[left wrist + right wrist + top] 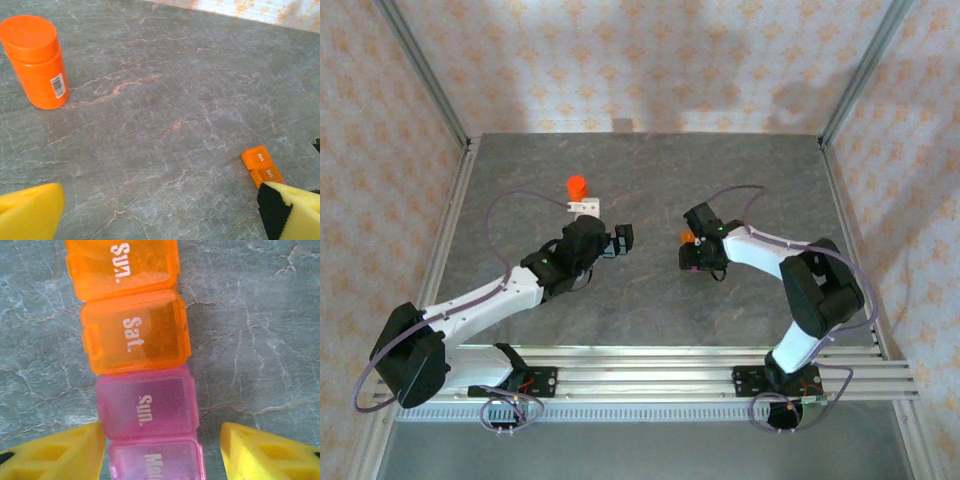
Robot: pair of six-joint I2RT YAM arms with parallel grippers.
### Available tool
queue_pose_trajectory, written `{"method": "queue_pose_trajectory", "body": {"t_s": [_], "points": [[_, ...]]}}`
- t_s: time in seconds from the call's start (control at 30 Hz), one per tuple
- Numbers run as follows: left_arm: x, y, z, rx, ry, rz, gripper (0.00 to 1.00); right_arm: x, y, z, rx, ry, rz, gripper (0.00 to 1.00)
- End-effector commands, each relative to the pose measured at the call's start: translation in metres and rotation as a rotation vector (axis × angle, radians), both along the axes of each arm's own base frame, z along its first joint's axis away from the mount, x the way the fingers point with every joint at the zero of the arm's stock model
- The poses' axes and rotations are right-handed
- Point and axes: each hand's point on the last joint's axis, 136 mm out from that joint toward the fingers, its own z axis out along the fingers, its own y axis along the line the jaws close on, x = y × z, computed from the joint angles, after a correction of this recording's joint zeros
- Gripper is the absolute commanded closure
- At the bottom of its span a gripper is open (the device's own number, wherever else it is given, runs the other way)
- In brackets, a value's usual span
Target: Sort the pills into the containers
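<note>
Both pincers stand spread. The right pincer (162, 450) has its yellow fingers (60, 452) astride the pink end of the containers (137, 355). One finger sits close against the pink wall and the other has a strip of bare desk (260, 315) between it and the box, so nothing is pinched yet. The left pincer (162, 217) is spread wide over bare stone and holds nothing.

The grey marbled desk is the largest thing, with patterned panels (620, 60) around it. Next in size is the orange bottle (37, 60), which stands upright and capped on the far left part, near the left pincer and well apart from the containers.

The containers are smaller: a short row of joined boxes lying flat, right of centre, directly under the right pincer. The left pincer is well away from them, so the right arm is plainly the nearer one. The row's long axis runs straight out from the right pincer, through the gap between its fingers. I judge that the coming squeeze would meet the row across its narrow width, not end to end.

The single boxes are smallest. The orange compartments (122, 265), marked "Sun." and "Sat.", make up the end pointing away from the pincer. The pink compartments (145, 407), marked "Sun." and what looks like "Mon", make up the end between the fingers. All the lids look shut, and the lettering runs along the long axis.
</note>
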Motion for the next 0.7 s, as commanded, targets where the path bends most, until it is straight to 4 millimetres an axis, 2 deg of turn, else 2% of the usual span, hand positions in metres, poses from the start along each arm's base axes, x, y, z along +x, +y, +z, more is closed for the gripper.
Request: {"method": "queue_pose_trajectory", "body": {"t_s": [0.0, 0.57, 0.67], "points": [[0.000, 0.005, 0.012, -0.008, -0.021, 0.043, 0.00, 0.006, -0.003, 0.002, -0.050, -0.023, 0.011, 0.40], [0.003, -0.008, 0.007, -0.041, -0.005, 0.006, 0.00, 0.019, -0.002, 0.005, -0.089, -0.067, 0.026, 0.41], [0.003, -0.008, 0.007, -0.043, -0.005, 0.003, 0.00, 0.019, -0.001, 0.001, -0.097, -0.055, 0.031, 0.41]]}}
